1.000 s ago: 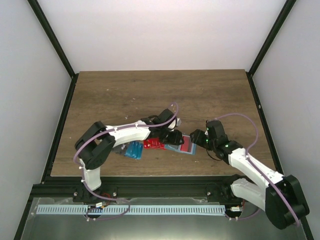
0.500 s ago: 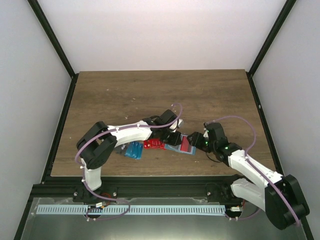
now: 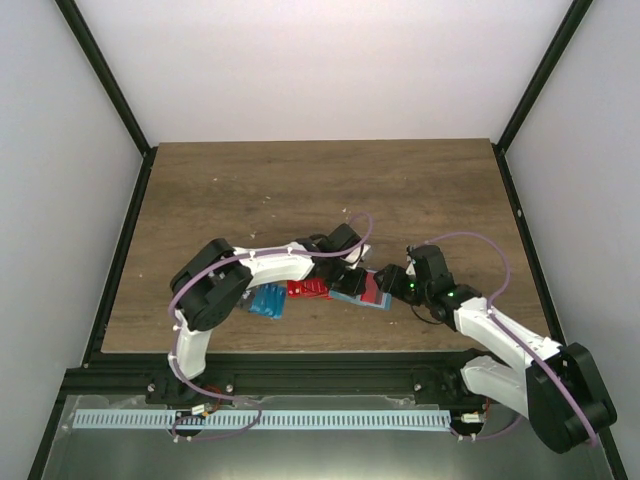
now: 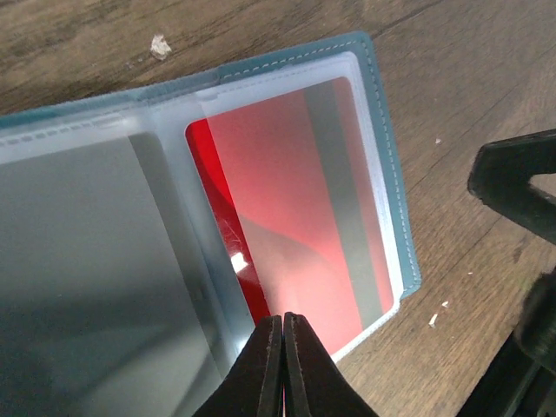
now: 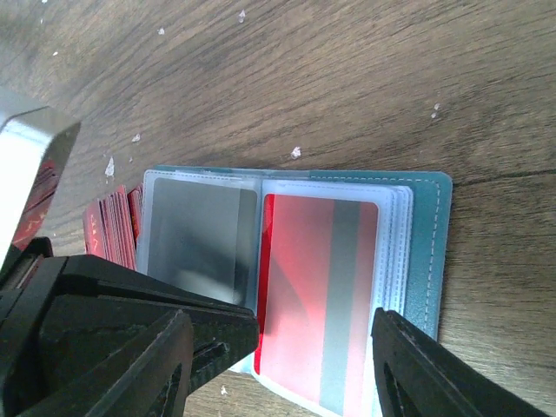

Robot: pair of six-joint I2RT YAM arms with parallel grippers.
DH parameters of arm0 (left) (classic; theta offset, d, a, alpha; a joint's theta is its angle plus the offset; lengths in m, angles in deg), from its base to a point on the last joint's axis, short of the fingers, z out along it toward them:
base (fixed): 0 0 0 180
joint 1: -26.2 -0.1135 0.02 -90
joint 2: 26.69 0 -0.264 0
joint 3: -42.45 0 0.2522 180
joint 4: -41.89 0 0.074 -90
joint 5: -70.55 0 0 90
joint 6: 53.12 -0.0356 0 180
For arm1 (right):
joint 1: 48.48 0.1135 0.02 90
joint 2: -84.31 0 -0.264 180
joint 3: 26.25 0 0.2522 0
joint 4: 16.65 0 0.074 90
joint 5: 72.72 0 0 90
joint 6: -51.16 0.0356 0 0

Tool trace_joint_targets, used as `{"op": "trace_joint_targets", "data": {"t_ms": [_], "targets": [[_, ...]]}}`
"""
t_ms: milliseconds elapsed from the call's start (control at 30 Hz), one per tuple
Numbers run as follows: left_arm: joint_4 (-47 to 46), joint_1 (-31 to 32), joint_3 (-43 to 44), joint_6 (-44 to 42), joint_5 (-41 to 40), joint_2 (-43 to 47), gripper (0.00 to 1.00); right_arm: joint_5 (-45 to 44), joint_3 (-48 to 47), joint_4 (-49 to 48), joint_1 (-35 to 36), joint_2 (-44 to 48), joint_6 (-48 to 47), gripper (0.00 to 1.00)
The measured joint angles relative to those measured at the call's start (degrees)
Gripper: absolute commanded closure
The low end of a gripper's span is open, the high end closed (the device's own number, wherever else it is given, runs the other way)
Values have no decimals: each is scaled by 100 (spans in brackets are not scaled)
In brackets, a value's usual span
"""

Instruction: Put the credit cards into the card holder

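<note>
the left arm folds back at its elbow well left of the holder. its forearm then runs out to the right, and the wrist tips down over the holder's left half. the left gripper has its jaws pressed together. the tips meet at the lower edge of the clear sleeve that holds a red card, not far from the spine. whether a leaf of plastic is pinched between them cannot be told.

the right arm comes in low from the holder's right, its forearm slanting up and left and its wrist bent toward the holder. the right gripper is spread wide, with its fingers set to either side of the red card.

the holder lies open and flat on the table, between the two grippers. opened out, its long axis runs left to right in the top view, dipping slightly toward the near right. the spine crosses that line. the red card sits in the right-hand half with its long side parallel to the spine, and a grey stripe runs its length. the left-hand half looks grey under its plastic.

a stack of red cards lies just left of the holder. blue cards lie farther left of it.
</note>
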Motion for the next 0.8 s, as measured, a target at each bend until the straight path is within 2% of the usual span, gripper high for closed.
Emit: {"op": "trace_joint_targets", "data": {"t_ms": [800], "targets": [[-2, 52, 52, -22, -138, -216, 96, 61, 122, -354, 0, -343, 46, 42]]}}
